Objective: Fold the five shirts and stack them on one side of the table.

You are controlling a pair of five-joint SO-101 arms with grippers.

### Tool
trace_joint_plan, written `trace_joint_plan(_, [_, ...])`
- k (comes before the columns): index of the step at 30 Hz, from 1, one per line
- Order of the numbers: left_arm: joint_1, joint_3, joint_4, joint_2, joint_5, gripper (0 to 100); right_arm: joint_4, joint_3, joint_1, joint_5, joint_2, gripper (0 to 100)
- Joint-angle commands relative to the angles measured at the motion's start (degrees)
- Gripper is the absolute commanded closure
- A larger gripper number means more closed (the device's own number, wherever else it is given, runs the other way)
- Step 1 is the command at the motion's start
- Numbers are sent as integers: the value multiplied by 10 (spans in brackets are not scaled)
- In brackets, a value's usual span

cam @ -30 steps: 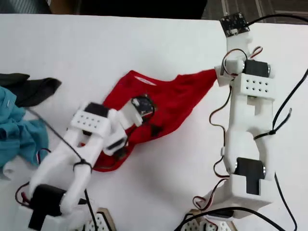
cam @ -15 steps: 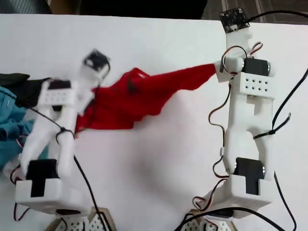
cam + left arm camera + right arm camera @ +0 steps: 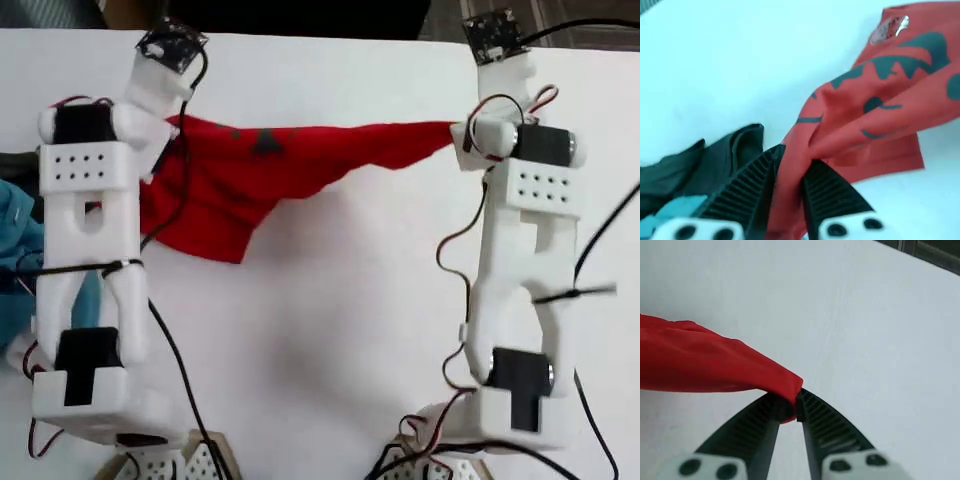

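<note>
- Left hand (image 3: 168,128), at the upper left of the high view, is clamped on one end of the red shirt (image 3: 260,160); in the left wrist view the red cloth (image 3: 880,100) is seen bunched and pinched between the ribbed black fingers (image 3: 747,182) of that hand (image 3: 790,160).
- Right hand (image 3: 455,135), at the upper right of the high view, is closed on the opposite end of the shirt; in the right wrist view a narrow tip of red cloth (image 3: 700,370) is gripped at the hand (image 3: 790,402).
- The shirt is stretched between the two hands, its long axis running almost level from left to right across the upper part of the high view.
- It is wide near the left hand and is drawn to a thin point at the right hand; a loose wedge of cloth falls toward the lower left.
- Whether that wedge rests on the white desk (image 3: 330,300) cannot be told.
- A dark print (image 3: 890,62) and a pale neck label (image 3: 890,26) are shown on the cloth.
- A teal garment (image 3: 15,240) is heaped at the left edge of the high view, partly covered by the left arm, and a black garment (image 3: 715,155) lies just beside the left hand.
</note>
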Motion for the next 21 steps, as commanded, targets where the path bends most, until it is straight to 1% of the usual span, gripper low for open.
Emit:
trace_joint_plan(1, [-13,-80,113,-8,-13,973,17,-25,-5,0,-75,978])
trace_joint_plan(3, [-29,-124,177,-9,-23,973,29,-25,-15,0,-99,978])
trace_joint_plan(4, [-40,-146,196,-9,-21,973,36,-25,-21,0,-108,978])
trace_joint_plan(7, [-88,-203,196,-21,-16,973,53,-25,-44,0,-131,978])
trace_joint_plan(9, [-94,-217,195,-26,-23,973,58,-24,-54,0,-138,978])
trace_joint_plan(12, [-91,-206,194,-20,-29,973,59,-24,-58,0,-134,978])
trace_joint_plan(14, [-84,-173,170,3,-29,973,58,-24,-58,0,-117,978])
trace_joint_plan(17, [-73,-122,120,72,-29,972,38,-22,-58,0,-70,978])
trace_joint_plan(21, [-45,-109,47,200,-29,972,-25,7,-58,4,12,978])
